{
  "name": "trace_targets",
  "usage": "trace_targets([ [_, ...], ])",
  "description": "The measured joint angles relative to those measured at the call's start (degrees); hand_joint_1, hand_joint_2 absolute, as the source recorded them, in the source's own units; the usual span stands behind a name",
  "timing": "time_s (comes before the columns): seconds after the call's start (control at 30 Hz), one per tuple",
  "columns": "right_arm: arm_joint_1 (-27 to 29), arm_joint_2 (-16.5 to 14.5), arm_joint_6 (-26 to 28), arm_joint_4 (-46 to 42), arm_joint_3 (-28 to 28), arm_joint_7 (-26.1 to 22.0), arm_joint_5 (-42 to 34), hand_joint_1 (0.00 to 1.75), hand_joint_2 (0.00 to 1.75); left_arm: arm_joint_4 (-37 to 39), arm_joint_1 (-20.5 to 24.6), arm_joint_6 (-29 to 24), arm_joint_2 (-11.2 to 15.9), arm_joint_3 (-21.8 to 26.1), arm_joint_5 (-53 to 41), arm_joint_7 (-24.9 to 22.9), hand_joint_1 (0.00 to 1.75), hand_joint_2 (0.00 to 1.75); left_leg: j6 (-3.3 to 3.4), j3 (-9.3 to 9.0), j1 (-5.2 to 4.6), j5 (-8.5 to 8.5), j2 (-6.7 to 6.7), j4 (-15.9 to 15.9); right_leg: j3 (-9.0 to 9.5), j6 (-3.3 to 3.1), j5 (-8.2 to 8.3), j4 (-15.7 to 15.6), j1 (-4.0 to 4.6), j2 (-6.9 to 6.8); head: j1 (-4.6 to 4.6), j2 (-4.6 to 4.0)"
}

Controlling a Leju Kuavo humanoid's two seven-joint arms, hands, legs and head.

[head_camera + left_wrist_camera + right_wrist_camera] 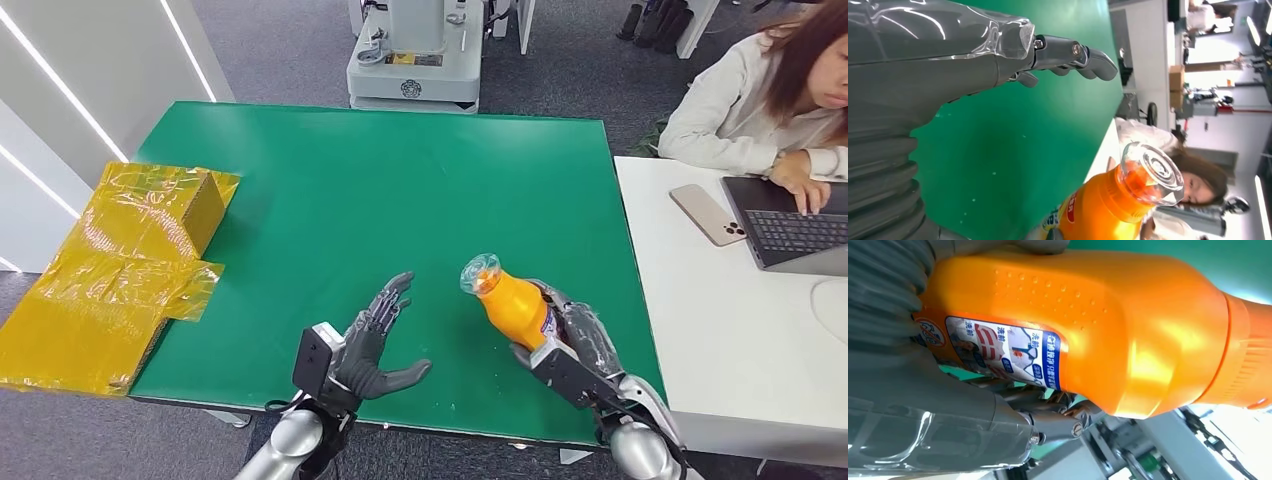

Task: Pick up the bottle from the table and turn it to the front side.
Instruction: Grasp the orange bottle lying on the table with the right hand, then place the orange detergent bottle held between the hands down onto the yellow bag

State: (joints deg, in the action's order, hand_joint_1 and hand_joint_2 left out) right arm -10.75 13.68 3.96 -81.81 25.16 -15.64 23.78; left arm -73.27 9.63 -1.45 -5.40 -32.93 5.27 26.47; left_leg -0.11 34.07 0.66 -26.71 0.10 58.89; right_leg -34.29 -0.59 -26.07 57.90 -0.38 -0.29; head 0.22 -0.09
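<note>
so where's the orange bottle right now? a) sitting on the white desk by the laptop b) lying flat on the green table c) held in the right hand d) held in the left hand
c, the right hand grips the orange bottle above the green table, with its fingers wrapped around the body, while the left hand is spread and holds nothing.

The right hand (575, 345) covers the lower body of the orange bottle (510, 300) at 5 o'clock from its clear cap (480, 272). The label (1003, 352) print is too small to read in the head view. The picture's edge cuts off the laptop (790, 235), possibly open.
</note>
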Motion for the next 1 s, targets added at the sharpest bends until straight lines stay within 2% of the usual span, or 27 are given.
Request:
trace_targets([
  [0.2, -0.47, -1.13, 0.22, 0.14, -0.11, -2.18, -1.11, 1.75, 1.75, -0.53, 1.36, 2.96, 0.50, 0.18, 1.67, -1.37, 0.00, 1.75, 0.00, 0.02, 0.00, 0.00, -0.01, 0.00, -0.01, 0.00, 0.00, 0.01, 0.00, 0.00, 0.00, 0.02],
  [0.33, -5.77, -5.31, 1.55, 5.21, 2.13, -8.35, -4.80, 1.75, 1.75, -1.17, 10.46, 13.18, 2.48, 1.56, 9.93, -6.70, 0.00, 1.75, -0.10, 0.00, 0.01, 0.10, -0.01, 0.00, -0.02, -0.05, 0.05, 0.08, 0.01, 0.00, 0.00, 0.00],
  [0.43, -7.84, -7.33, 1.88, 7.50, 4.26, -8.56, -5.08, 1.75, 1.75, -1.15, 14.97, 14.00, 2.73, 2.33, 12.00, -7.99, 0.00, 1.75, -0.14, -0.01, 0.02, 0.13, -0.02, 0.00, -0.03, -0.06, 0.05, 0.12, 0.01, 0.00, 0.00, 0.00],
  [0.67, -11.38, -11.33, 2.40, 11.01, 9.03, -6.48, -3.53, 1.75, 1.75, -1.11, 21.47, 11.93, 2.58, 3.51, 13.00, -10.16, 0.00, 1.75, -0.15, 0.01, 0.02, 0.14, -0.02, -0.01, -0.09, -0.07, 0.04, 0.15, 0.01, 0.01, -0.01, 0.00],
  [0.83, -12.31, -12.17, 3.22, 12.29, 10.56, -6.19, -4.81, 1.75, 1.75, -1.04, 22.98, 6.26, 2.51, 3.64, 7.90, -9.17, 0.00, 1.75, -0.15, 0.05, 0.00, 0.13, -0.02, -0.01, -0.12, -0.06, 0.03, 0.13, 0.00, 0.01, 0.00, 0.00],
  [1.0, -12.95, -12.33, 4.28, 13.02, 11.19, -6.05, -5.87, 1.75, 1.75, 0.21, 23.12, 3.00, 2.53, 3.83, 5.49, -8.00, 0.00, 1.75, -0.15, 0.06, 0.00, 0.13, -0.02, -0.01, -0.12, -0.06, 0.03, 0.12, 0.00, 0.01, 0.00, 0.00],
])
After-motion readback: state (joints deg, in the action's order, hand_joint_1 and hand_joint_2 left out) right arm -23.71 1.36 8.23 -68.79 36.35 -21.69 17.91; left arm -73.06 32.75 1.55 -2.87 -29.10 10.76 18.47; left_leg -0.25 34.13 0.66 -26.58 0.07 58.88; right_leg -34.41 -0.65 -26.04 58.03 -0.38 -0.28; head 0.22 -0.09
